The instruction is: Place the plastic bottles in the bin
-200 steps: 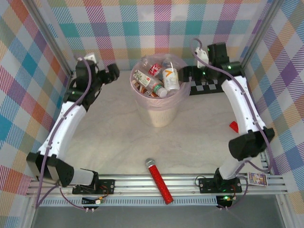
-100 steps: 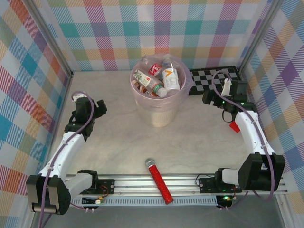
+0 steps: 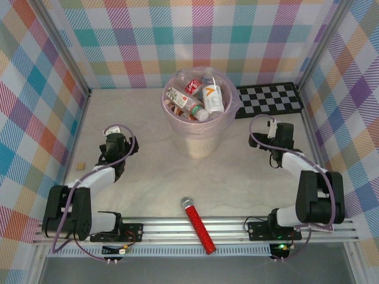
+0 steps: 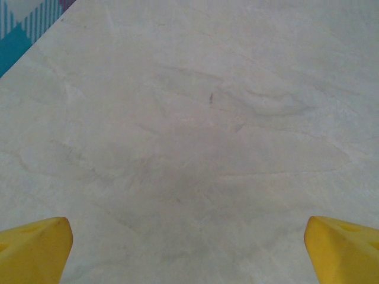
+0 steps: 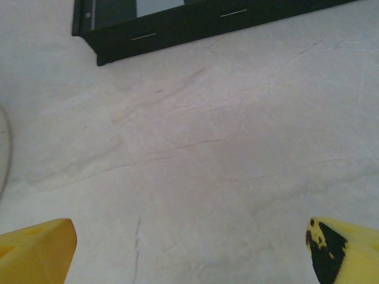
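Arms (image 3: 98,176) white, joints (image 3: 66,212) black, cables (image 3: 120,126) lilac — fingers (image 4: 32,248) yellow.

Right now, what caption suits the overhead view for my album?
Plastic bottles fill the bin; left pincer and right pincer rest open either side; red microphone lies nearby.

Top external: set high behind the arm bases, the whole table (image 3: 237,171) viewed downward. Both wrist views: held close over the same tabletop, fingertips (image 4: 35,248) framed at lower corners.
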You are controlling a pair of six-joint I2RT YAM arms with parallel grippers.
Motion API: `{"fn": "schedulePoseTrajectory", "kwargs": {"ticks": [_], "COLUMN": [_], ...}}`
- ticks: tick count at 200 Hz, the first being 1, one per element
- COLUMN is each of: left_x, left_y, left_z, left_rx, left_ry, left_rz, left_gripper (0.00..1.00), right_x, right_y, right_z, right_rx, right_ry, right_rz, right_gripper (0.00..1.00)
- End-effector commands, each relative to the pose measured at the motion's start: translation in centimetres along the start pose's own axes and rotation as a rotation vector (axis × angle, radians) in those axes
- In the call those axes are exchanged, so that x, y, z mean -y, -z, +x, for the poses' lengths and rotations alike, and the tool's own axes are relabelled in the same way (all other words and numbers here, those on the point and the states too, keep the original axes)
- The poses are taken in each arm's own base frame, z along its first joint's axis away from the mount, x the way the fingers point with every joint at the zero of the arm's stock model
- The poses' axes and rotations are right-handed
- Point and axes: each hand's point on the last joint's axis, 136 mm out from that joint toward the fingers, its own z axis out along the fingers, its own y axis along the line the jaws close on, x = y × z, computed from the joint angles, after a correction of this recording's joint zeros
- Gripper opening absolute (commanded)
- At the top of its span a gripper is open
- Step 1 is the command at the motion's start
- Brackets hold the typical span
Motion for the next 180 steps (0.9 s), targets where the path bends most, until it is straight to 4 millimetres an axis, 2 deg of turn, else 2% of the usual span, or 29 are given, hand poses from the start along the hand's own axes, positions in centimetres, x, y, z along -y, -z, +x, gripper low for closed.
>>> {"fn": "schedulePoseTrajectory", "kwargs": {"ticks": [1, 32, 44, 63, 74, 79, 85, 95, 104, 111, 180], "left_x": [0.9, 1.6, 1.7, 1.9, 2.4, 2.6, 2.6, 2.5, 3.0, 3.0, 3.1], "left_y": [-1.0, -2.8, -3.1, -3.3, -3.5, -3.3, -3.0, -3.0, -3.1, -3.1, -3.0], "left_z": [-3.2, -1.8, -1.6, -0.9, -0.5, -0.3, -0.1, 0.3, 0.6, 0.9, 0.7], "left_rx": [0.142, 0.077, 0.072, 0.084, 0.112, 0.113, 0.124, 0.151, 0.167, 0.148, 0.158], "left_ry": [-0.003, -0.025, -0.03, -0.03, -0.046, -0.053, -0.05, -0.045, -0.065, -0.072, -0.071], "left_rz": [0.042, 0.056, 0.062, 0.078, 0.106, 0.116, 0.115, 0.126, 0.142, 0.139, 0.139], "left_gripper": [1.0, 1.0, 1.0, 1.0, 1.0, 1.0, 1.0, 1.0, 1.0, 1.0, 1.0], "right_x": [0.1, -0.8, -1.4, -2.0, -1.9, -1.8, -2.2, -2.5, -2.2, -2.1, -1.6], "right_y": [-0.9, -1.2, -1.8, -1.1, -0.5, -0.8, -0.3, -0.6, -0.6, -0.6, -0.8], "right_z": [-2.0, -2.6, -2.0, -2.0, -1.2, -0.1, -1.3, -0.7, -1.3, -0.9, -1.1], "right_rx": [0.151, 0.201, 0.211, 0.261, 0.307, 0.307, 0.388, 0.329, 0.361, 0.333, 0.325], "right_ry": [0.052, 0.058, 0.094, 0.133, 0.133, 0.139, 0.159, 0.163, 0.154, 0.151, 0.125], "right_rz": [0.016, -0.019, -0.021, -0.013, -0.013, -0.018, -0.017, -0.022, -0.011, -0.009, -0.004], "right_gripper": [0.99, 0.99, 0.99, 0.99, 0.99, 0.99, 0.99, 0.99, 0.99, 0.99, 0.99]}}
